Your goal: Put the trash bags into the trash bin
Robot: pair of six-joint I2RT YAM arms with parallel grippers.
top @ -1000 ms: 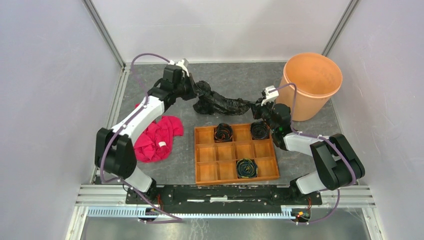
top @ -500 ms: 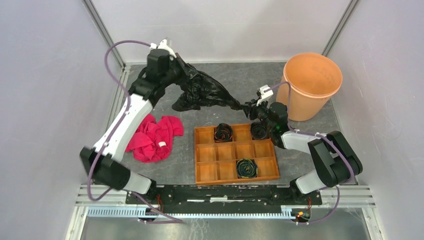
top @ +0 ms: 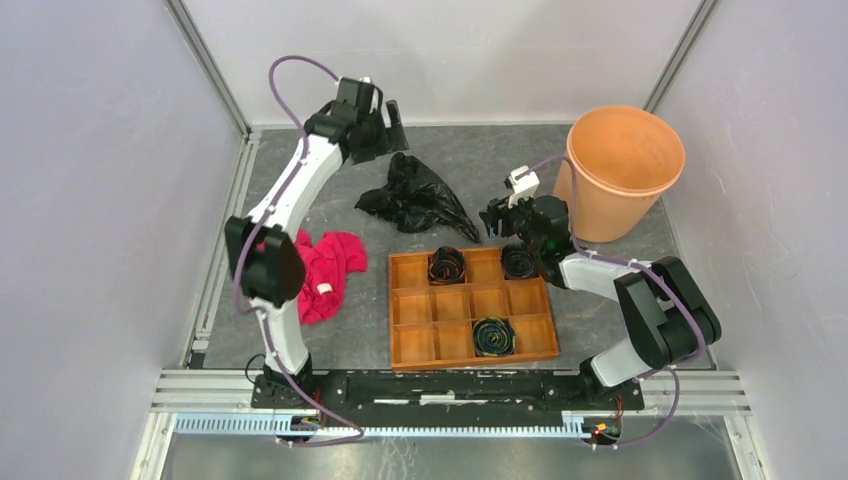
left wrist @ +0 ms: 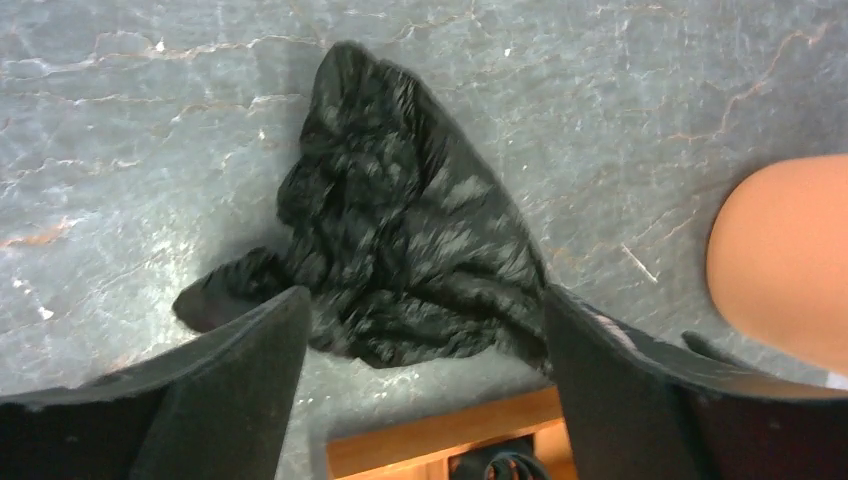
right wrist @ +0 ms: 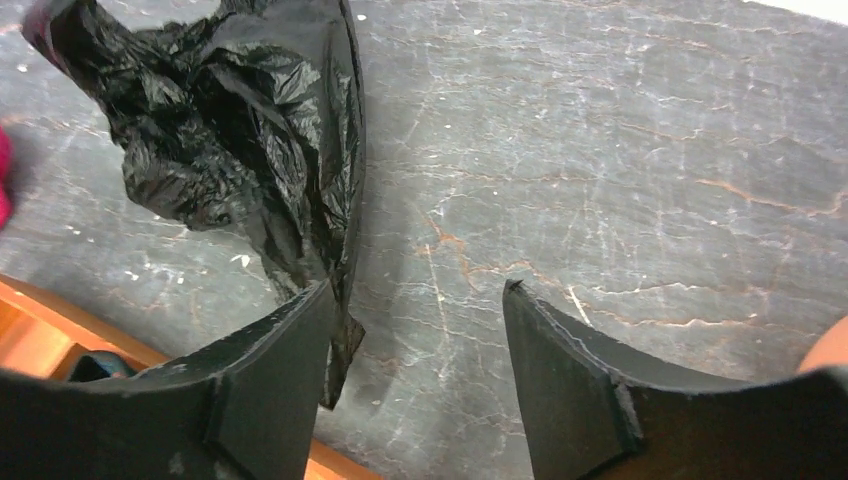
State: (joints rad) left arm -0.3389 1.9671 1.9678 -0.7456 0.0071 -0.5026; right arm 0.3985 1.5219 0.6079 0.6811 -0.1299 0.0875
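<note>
The black crinkly trash bag (top: pixel 415 200) lies crumpled on the grey table, left of the pale orange trash bin (top: pixel 625 165), and nothing holds it. My left gripper (top: pixel 385 125) hangs open above and behind the bag; in the left wrist view the trash bag (left wrist: pixel 400 240) lies well below the gripper (left wrist: pixel 420 310), apart from it. My right gripper (top: pixel 492 215) stands open at the bag's right tip, between bag and bin. In the right wrist view the trash bag (right wrist: pixel 230 130) trails a thin tail along the inner side of the left finger (right wrist: pixel 270 380); the gap at the right gripper (right wrist: pixel 415 290) shows bare table.
A compartmented wooden tray (top: pixel 470 340) with black coiled items in three cells sits just in front of the bag. A red cloth (top: pixel 325 270) lies to the left, partly under the left arm. White walls close in on three sides.
Both grippers have opened and let go of the bag, which dropped from its stretched, lifted state into a heap on the table. The left arm swung up toward the back wall.
</note>
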